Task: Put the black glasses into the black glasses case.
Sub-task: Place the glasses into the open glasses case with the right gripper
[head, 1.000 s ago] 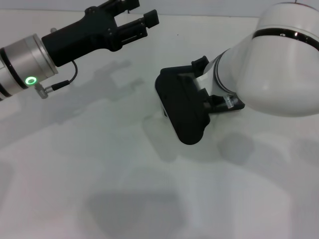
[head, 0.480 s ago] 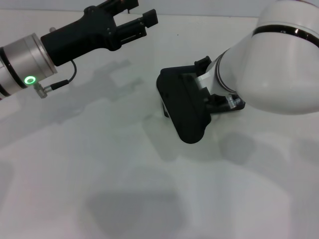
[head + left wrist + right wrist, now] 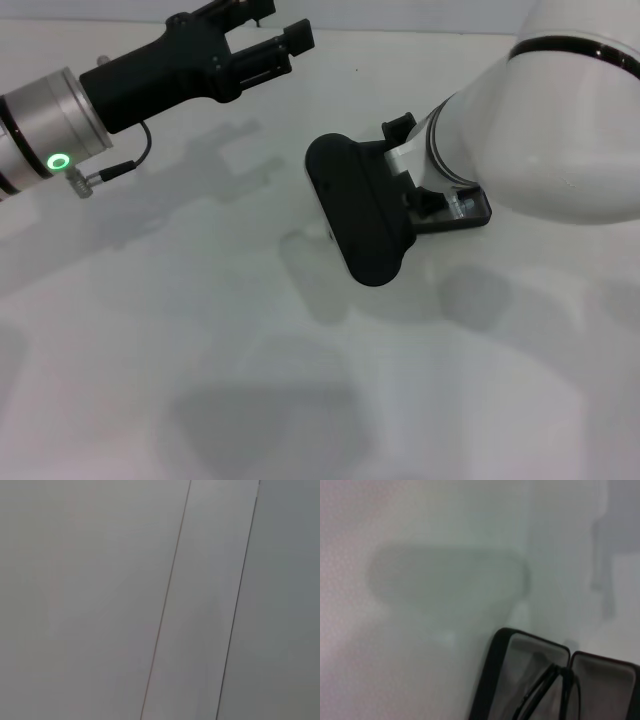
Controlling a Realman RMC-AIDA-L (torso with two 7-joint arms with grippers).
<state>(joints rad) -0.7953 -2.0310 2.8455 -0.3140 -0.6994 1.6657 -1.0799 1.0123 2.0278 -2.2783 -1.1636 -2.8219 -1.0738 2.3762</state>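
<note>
the white table [image 3: 200, 330] is bare over its whole near and left part, so a gripper can pass there freely. the middle is taken by the black glasses case [image 3: 360, 215], and the right arm [image 3: 540, 130] hangs close over its right side – approach from that side is blocked. the left gripper [image 3: 275, 35] hovers at the far left, well apart from the case – the strip between them is free.

left gripper [image 3: 272, 35] raised at the far left, fingers parted — right arm [image 3: 540, 140] reaching in low.
</note>
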